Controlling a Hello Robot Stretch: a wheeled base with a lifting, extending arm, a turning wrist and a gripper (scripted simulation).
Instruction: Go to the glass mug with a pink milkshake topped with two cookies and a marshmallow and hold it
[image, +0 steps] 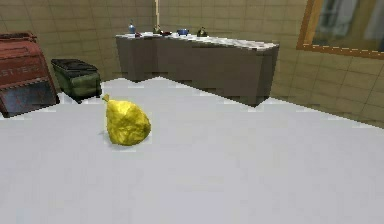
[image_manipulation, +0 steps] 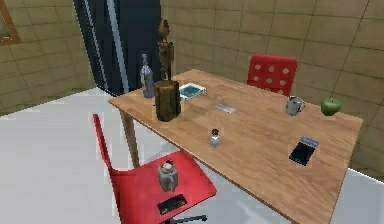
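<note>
Tan tile walls and pale grey floor (image: 250, 170) in both views.

Fwd view: yellow lumpy bag-like obj (image: 126, 121) lies on the floor, left of centre. Far left is a red-brown crate-like unit (image: 24, 66), w/ a dark green box (image: 75, 76) just beside it on its right. Upper centre, a grey counter (image: 200, 65) stands against the back wall; a few small items on top are too small to ID. Wood-framed window (image: 345, 24) at upper right.

Arm side view: wooden table (image_manipulation: 250, 140) runs from frame centre to the right edge.
- Upper-left end: grey bottle (image_manipulation: 148, 78) and tall thin dark statue (image_manipulation: 165, 45). Dark brown vase (image_manipulation: 166, 100) is in front of them, w/ a flat tablet-like obj (image_manipulation: 191, 90) just right of the vase.
- Mid table: small clear jar-like blob (image_manipulation: 213, 137), standing alone nearer the front edge.
- Right part: grey mug (image_manipulation: 294, 104) w/ handle, green apple (image_manipulation: 330, 104) near it, dark phone (image_manipulation: 303, 151) lower down, apart from both.

Red chair (image_manipulation: 271, 72) sits behind the table, upper right of centre. Second red chair (image_manipulation: 150, 185) is at lower centre. On its seat are a small round greyish container (image_manipulation: 168, 175) and a black remote-like bar (image_manipulation: 171, 204). Tall dark fridge (image_manipulation: 118, 40) at upper left.

Milkshake mug: can't tell which of the small blobs on the table or chair seat it is. Gripper: can't tell its state.
</note>
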